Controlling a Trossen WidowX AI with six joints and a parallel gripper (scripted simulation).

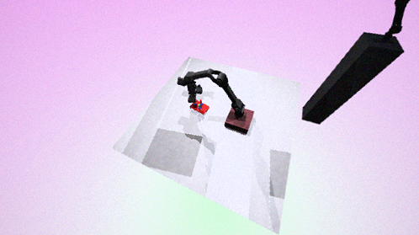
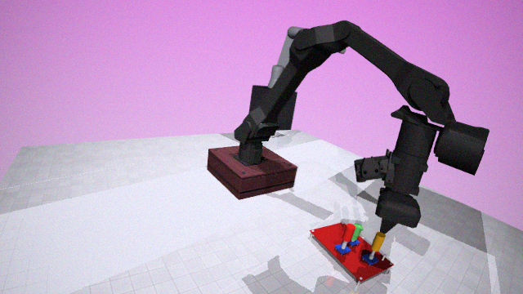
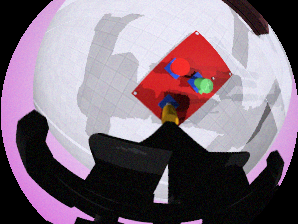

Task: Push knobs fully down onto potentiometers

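Gripper [image 2: 387,231] closed on nothing, fingers brought together into a single blunt point aimed straight down. The tip sits just above the top of the yellow knob [image 2: 377,242], close to touching; contact itself cannot be resolved from the exterior view. In the wrist view the closed fingers overlap the near end of that knob, so alignment looks roughly on axis.

Yellow knob: tall on its shaft, leaning slightly, with a visible gap of bare shaft above its blue potentiometer [image 2: 370,258] — judged not seated. Red knob [image 2: 348,233] likewise stands high over a second blue potentiometer [image 2: 342,248], shaft showing. Green knob [image 2: 357,232] stands behind the red one; its seating is unclear.

Circuit board [image 2: 332,237]: thin red plate on short legs, near the table [image 2: 122,212] corner, well apart from the arm's base block [image 2: 282,177].

Handling judgement — knobs look like small rigid cylinders, smooth and rounded on top, so a point load may slide off. No grasp needed: press on the crown centre, along the shaft line. The board is light and raised on its legs, likely to tip or skate under off-centre force; the potentiometer joints are the fragile part, so side load is to be avoided.
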